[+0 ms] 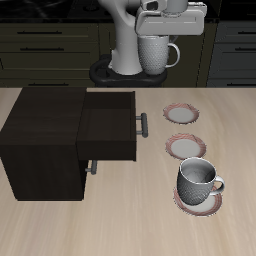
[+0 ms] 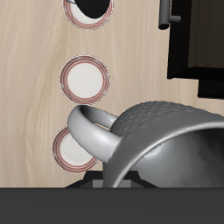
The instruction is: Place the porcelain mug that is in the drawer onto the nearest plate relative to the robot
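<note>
My gripper (image 1: 162,33) is shut on the rim of the porcelain mug (image 1: 157,52), holding it upright high above the table's back edge, in front of the robot base. The wrist view shows that mug (image 2: 166,140) close up, with its loop handle (image 2: 86,131). The open drawer (image 1: 108,125) of the dark cabinet (image 1: 40,140) stands empty, and it also shows in the wrist view (image 2: 197,35). The pink-rimmed plate (image 1: 181,114) lies bare, farthest back of three saucers. In the wrist view this plate (image 2: 70,150) lies partly behind the handle.
A saucer with a white centre (image 1: 186,147) lies in the middle of the row, also seen by the wrist camera (image 2: 85,79). A second identical mug (image 1: 198,180) stands on the saucer (image 1: 200,203) nearest the table's front edge.
</note>
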{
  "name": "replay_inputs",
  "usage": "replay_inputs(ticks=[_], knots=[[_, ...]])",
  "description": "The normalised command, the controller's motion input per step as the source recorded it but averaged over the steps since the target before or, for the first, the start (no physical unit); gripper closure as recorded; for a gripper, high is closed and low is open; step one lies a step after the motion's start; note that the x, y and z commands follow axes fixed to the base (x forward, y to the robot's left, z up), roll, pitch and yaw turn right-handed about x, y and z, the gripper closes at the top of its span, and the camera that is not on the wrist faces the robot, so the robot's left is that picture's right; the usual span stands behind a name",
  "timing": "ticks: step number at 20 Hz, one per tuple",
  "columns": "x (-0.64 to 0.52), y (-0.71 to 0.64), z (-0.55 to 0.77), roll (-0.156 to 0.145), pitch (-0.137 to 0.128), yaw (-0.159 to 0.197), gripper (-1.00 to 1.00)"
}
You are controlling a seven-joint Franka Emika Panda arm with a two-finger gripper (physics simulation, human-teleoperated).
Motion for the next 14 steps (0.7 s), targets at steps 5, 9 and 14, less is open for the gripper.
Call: replay_inputs(ticks=[5,9,14], knots=[[-0.12,0.22,-0.3,-0.004,0.034,-0.02,1.0],[-0.21,0.35,-0.38,0.049,0.06,-0.032,1.0],[-0.17,0.13,-0.29,-0.001,0.02,-0.016,1.0]])
